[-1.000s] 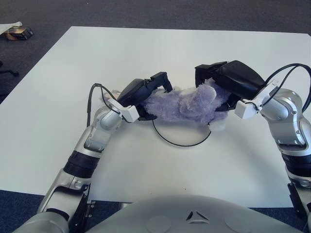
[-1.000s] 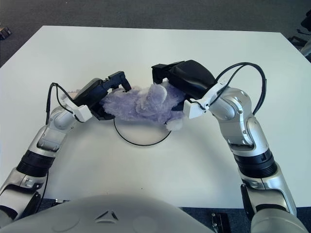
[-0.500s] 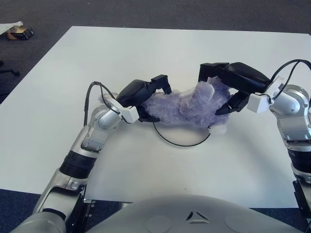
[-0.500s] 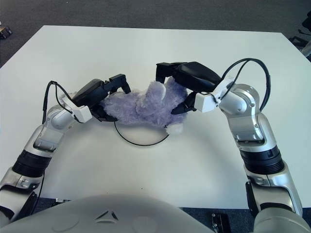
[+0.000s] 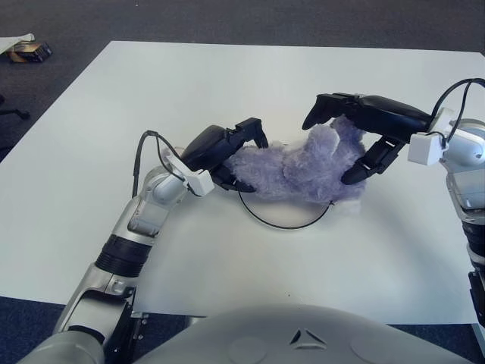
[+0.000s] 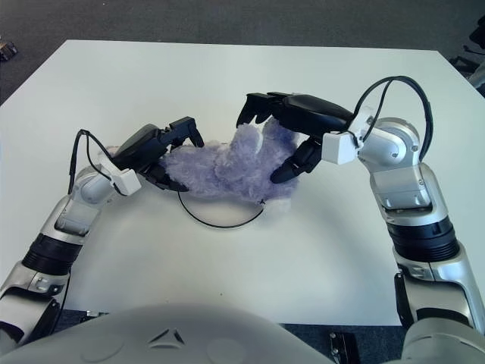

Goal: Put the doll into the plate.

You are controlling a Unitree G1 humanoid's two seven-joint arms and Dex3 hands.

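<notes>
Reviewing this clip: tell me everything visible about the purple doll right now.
The doll is a shaggy, pale purple plush, fuzzy all over, with a whitish patch at its lower right end. It lies stretched sideways over the far part of the plate, a thin dark-rimmed ring on the white table. The left hand is against its left end, black fingers curled around the fur. The right hand arches over its right end with fingers spread; whether they touch it is unclear.

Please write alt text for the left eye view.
A purple doll lies over a plate on a white table. The left hand grips its left end; the right hand is open around its right end.
</notes>
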